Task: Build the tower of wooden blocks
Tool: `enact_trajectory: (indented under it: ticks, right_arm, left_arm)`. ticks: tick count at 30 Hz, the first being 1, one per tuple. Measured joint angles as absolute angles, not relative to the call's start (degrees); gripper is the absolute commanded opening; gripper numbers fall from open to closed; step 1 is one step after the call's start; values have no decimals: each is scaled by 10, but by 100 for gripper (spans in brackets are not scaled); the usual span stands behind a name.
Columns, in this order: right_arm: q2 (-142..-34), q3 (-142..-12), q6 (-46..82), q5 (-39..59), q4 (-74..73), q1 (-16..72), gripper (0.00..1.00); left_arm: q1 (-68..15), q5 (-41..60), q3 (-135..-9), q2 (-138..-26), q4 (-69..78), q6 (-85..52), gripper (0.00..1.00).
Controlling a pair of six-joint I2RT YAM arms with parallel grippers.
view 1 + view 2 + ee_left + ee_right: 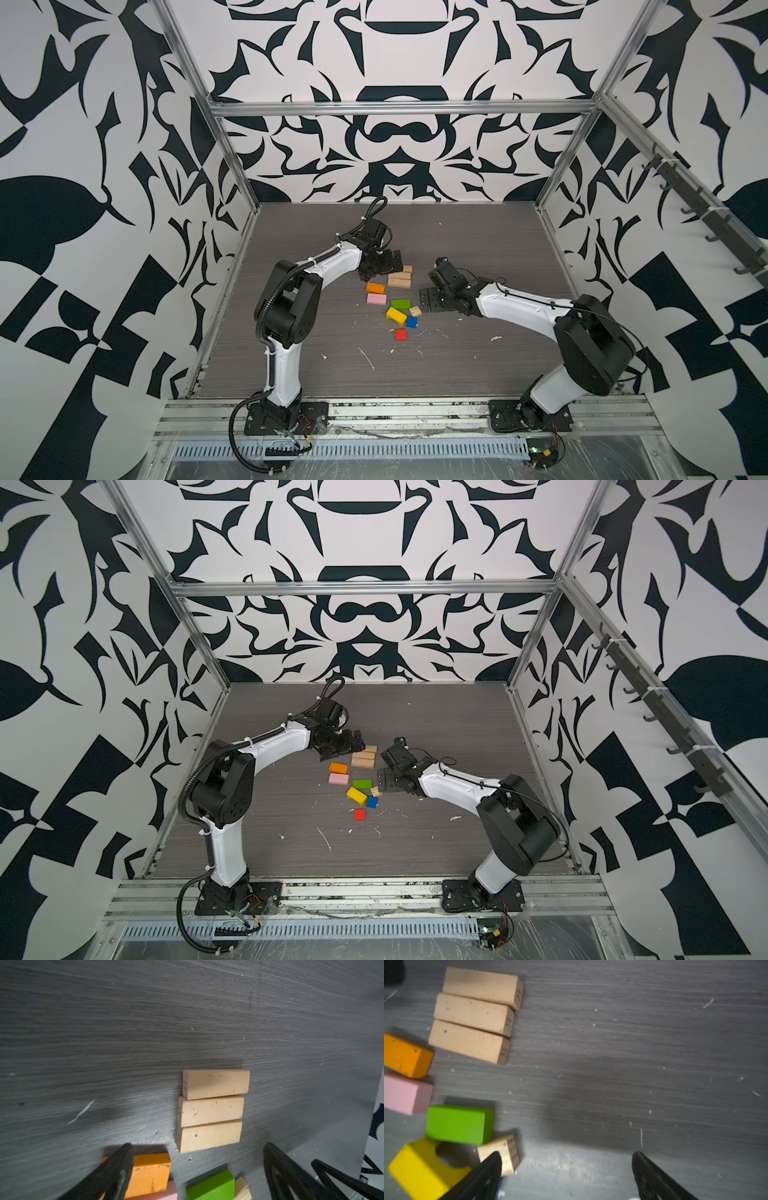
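L gripper (384, 266) hangs, jaws apart, by three plain tan wooden bars (400, 277) lying side by side, touching; R gripper (428, 301), jaws apart too, sits just beside small plain wooden cube (415, 311).

light: even, bright | wrist views: motion-blurred | shadows: soft | edges: wide-angle bowing

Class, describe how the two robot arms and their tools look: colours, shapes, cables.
The left arm and right arm have smooth white shells between bulky black joints. A ribbed black hose climbs the left; a thin black cable crosses the right. The left tool and right tool are black, with tapering fingers.
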State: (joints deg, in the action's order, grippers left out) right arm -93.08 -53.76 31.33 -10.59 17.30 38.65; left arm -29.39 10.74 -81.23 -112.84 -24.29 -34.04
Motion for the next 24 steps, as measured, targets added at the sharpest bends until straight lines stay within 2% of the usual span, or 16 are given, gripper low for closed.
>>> enact_trajectory:
  ticks: [13,24]
  right_arm:
    - [-1050,-629,321,-136,168,389,100]
    - [-1091,-668,331,-138,168,389,100]
  left_arm:
    - [-252,233,-785,-1130,-130,-368,100]
    - [-251,259,-785,-1153,-128,-386,99]
